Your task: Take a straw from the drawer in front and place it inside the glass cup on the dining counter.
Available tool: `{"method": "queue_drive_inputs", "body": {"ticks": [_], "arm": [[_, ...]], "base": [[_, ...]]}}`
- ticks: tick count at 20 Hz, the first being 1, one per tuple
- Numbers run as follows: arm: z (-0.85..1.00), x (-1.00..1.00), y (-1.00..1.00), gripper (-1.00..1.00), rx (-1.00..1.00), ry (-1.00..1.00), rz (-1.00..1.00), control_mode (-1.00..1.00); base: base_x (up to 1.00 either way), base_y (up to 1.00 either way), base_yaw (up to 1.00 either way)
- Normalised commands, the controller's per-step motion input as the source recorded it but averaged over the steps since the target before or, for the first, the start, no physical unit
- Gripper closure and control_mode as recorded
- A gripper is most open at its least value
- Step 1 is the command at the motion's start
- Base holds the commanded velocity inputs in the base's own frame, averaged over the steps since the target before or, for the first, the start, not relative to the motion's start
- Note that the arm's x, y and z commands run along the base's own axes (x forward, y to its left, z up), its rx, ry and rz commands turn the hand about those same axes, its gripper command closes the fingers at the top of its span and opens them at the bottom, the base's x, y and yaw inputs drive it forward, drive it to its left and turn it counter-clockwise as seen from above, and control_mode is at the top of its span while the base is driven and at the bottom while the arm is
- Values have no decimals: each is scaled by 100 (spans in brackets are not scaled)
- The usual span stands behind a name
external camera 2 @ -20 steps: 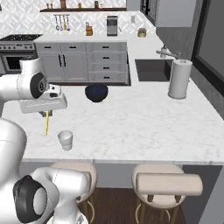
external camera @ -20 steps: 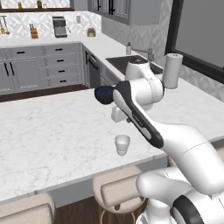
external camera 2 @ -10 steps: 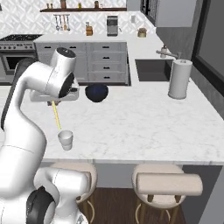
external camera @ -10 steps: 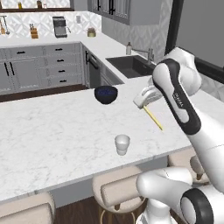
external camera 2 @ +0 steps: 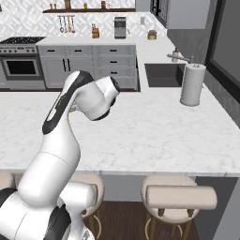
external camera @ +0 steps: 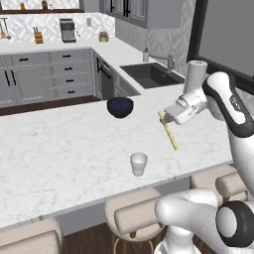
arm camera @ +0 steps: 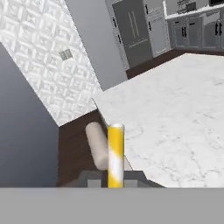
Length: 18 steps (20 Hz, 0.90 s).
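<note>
1. My gripper is shut narrow on the thin straight yellow straw. It grips the upper end, and the rest of the stick slants down and away below the fingers.

2. In the hand view the straw rises from between the fingertips, yellow with a pale streak along its length. It looks firmly clamped and not slipping, as far as I can judge.

3. The straw hangs in the air above the broad white marble-patterned dining counter, near its right side. I cannot tell whether its lower tip is clear of the slab or just brushing it.

4. The small whitish translucent glass cup stands upright near the counter's near edge, to the left of the straw and nearer than it. Cup and straw are apart, and nothing stands in the cup.

5. The dark blue bowl sits farther back on the counter, left of my gripper. A white paper-towel roll stands at the far right beside the sink. Neither lies between straw and cup.

6. Progress, as I judge it: the fetch from the drawer is done, since the straw is in hand and over the counter. The placing is not yet done.

7. Left to do: carry the straw left and nearer until its lower tip is over the cup mouth, bring it closer to upright, lower it in, then release.

8. Risk: the straw is long against a short, narrow-based cup, so a tilted entry could tip the cup.
</note>
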Motion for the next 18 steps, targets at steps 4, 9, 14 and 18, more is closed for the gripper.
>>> {"method": "queue_drive_inputs", "body": {"ticks": [4, 9, 14, 18], "arm": [[-1, 33, 20, 100, 42, 0, 48, -100], [-14, 1, 16, 100, 32, -6, 41, -100], [-28, 0, 3, 100, 19, -1, 24, -100], [-19, 2, 0, 100, 14, 0, 16, -100]], "base": [[0, 0, 0], [0, 0, 0], [0, 0, 0], [0, 0, 0]]}}
